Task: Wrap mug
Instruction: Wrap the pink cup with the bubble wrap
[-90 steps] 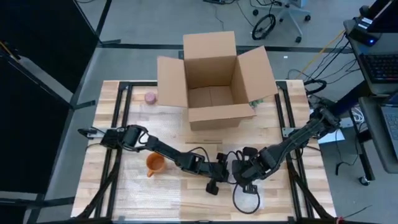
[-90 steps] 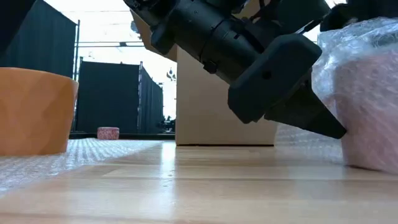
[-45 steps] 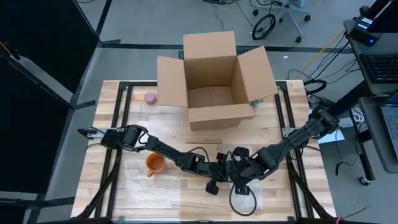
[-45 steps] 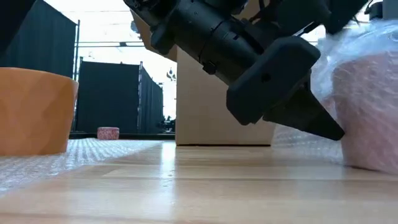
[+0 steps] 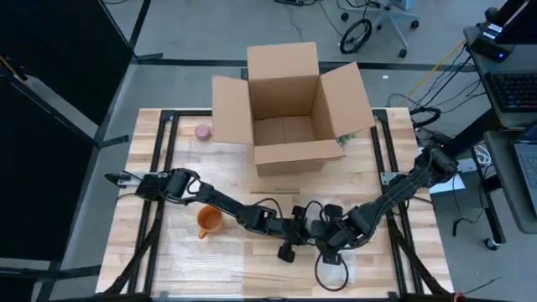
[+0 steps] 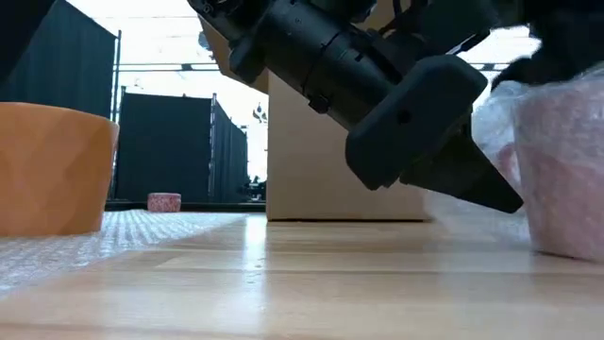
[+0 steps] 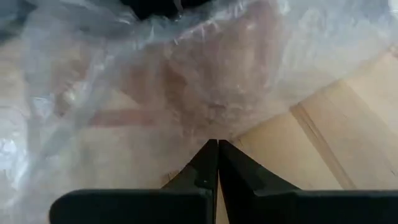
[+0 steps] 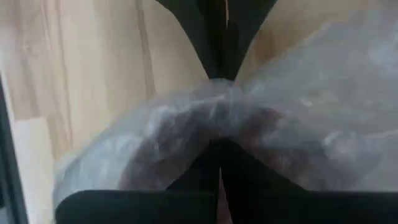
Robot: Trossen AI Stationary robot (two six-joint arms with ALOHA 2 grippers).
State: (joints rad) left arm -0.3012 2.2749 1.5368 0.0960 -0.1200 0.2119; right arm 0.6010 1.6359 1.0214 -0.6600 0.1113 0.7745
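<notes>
A pinkish mug (image 6: 566, 170) wrapped in clear bubble wrap (image 7: 205, 81) stands on the table near its front middle, largely hidden under the grippers in the high view. My left gripper (image 7: 217, 144) and my right gripper (image 8: 219, 149) meet at it from opposite sides, each shut on the wrap. My left gripper's fingers (image 8: 214, 50) show across the bundle in the right wrist view. An orange mug (image 5: 208, 221) stands bare on its base to the left, on a flat sheet of bubble wrap (image 6: 57, 255). My left gripper pinches the bubble wrap (image 7: 214, 134) between its two shut fingers where it gathers at the side of the mug. The fingers come slanting down from the table's left. The wrapped mug rests on the table. My right gripper pinches a gathered fold of the bubble wrap (image 8: 217, 134) between its shut fingers, on the side opposite the left gripper. It comes from the table's right. The wrap bulges out to both sides of the pinch over the mug.
An open cardboard box (image 5: 289, 109) stands at the far middle, flaps spread. A small pink object (image 5: 202, 131) sits left of it. A black cable loop (image 5: 331, 268) lies near the front edge under my right arm. Bare wood lies between the mugs and the box.
My right gripper went a little toward the table's left, against the bundle, then drew back toward the right. The wrapped mug shifted slightly with it, and the wrap's loose top is now drawn down under the right arm. My left gripper kept still.
</notes>
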